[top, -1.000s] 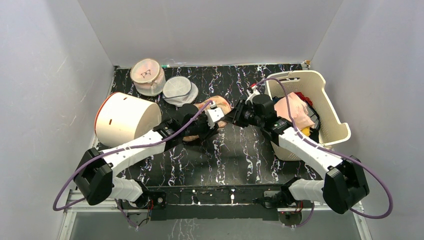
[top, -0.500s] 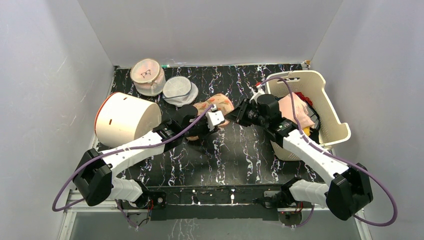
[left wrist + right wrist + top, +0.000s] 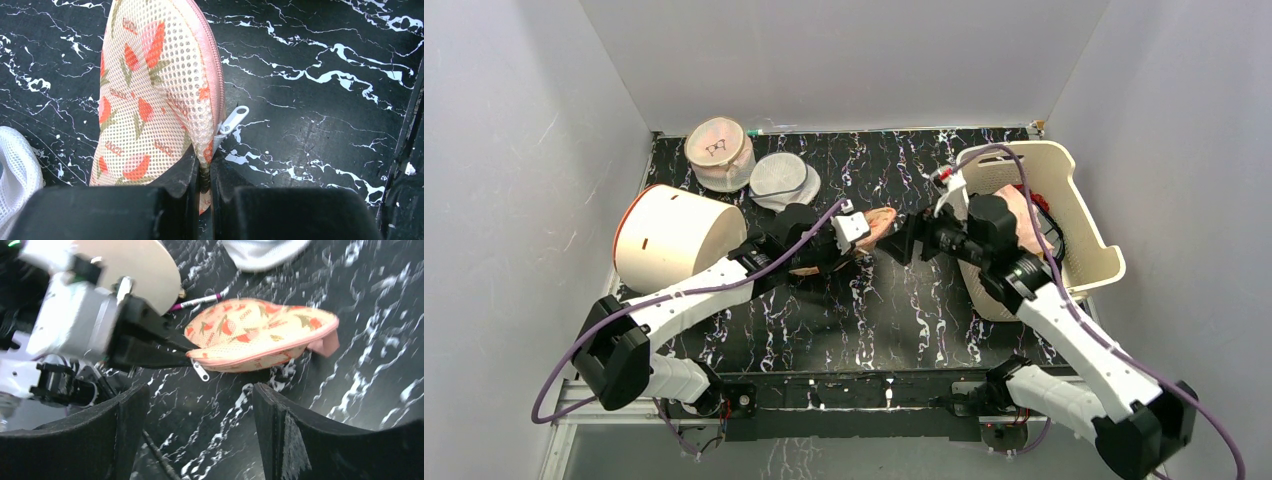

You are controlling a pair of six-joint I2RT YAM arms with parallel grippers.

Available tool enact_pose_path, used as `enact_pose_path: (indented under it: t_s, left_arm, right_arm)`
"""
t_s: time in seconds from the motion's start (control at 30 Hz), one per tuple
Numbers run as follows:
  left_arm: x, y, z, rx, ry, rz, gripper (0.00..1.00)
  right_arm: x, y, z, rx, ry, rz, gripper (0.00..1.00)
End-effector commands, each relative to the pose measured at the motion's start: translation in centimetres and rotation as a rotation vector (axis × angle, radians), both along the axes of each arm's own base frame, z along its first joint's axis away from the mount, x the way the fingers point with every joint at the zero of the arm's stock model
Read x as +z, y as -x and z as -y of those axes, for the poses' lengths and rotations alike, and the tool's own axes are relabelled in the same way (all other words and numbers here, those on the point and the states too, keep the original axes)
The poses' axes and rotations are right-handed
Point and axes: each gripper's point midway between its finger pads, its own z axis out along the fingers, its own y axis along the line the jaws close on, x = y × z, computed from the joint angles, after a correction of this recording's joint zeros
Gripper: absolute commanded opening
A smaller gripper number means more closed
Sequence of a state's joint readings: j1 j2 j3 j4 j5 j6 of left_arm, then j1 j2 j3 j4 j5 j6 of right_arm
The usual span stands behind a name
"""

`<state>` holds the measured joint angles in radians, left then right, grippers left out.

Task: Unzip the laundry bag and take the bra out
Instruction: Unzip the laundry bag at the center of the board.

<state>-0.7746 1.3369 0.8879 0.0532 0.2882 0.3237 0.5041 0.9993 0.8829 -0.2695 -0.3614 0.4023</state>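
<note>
The laundry bag (image 3: 880,221), peach mesh with red prints and a pink zip edge, lies mid-table, and its zip looks closed. My left gripper (image 3: 202,167) is shut on the bag's (image 3: 152,85) edge seam, just beside the white zipper pull (image 3: 234,119). In the top view my left gripper (image 3: 862,233) sits at the bag's near-left side. My right gripper (image 3: 200,412) stands open, a short way back from the bag (image 3: 260,335) and its pull (image 3: 201,371), with nothing between its fingers. From above, the right gripper (image 3: 906,240) hangs just right of the bag. The bra is hidden.
A white drum with an orange rim (image 3: 679,235) lies on its side at the left. A pink mesh pouch (image 3: 719,150) and a white mesh pouch (image 3: 784,178) sit at the back. A cream basket (image 3: 1096,235) holding clothes stands at the right.
My right gripper has let go, opened wide and drawn back to the right. My left gripper has closed onto the bag's edge, and the bag has settled lower.
</note>
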Motion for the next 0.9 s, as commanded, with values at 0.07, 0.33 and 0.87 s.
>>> enact_pose_path:
  t_s: [0.07, 0.33, 0.87]
  left_arm:
    - [3.0, -0.7, 0.7, 0.02, 0.072, 0.006, 0.0]
    - [3.0, -1.4, 0.2, 0.061, 0.059, 0.026, 0.0]
    - [3.5, -1.9, -0.2, 0.088, 0.059, 0.049, 0.0]
  right_arm:
    - [4.9, 2.4, -0.1, 0.147, -0.017, 0.57, 0.7]
    - [5.7, 4.6, -2.2, 0.314, 0.103, 1.061, 0.6]
    - [0.1, -0.2, -4.7, 0.26, 0.398, 1.153, 0.4]
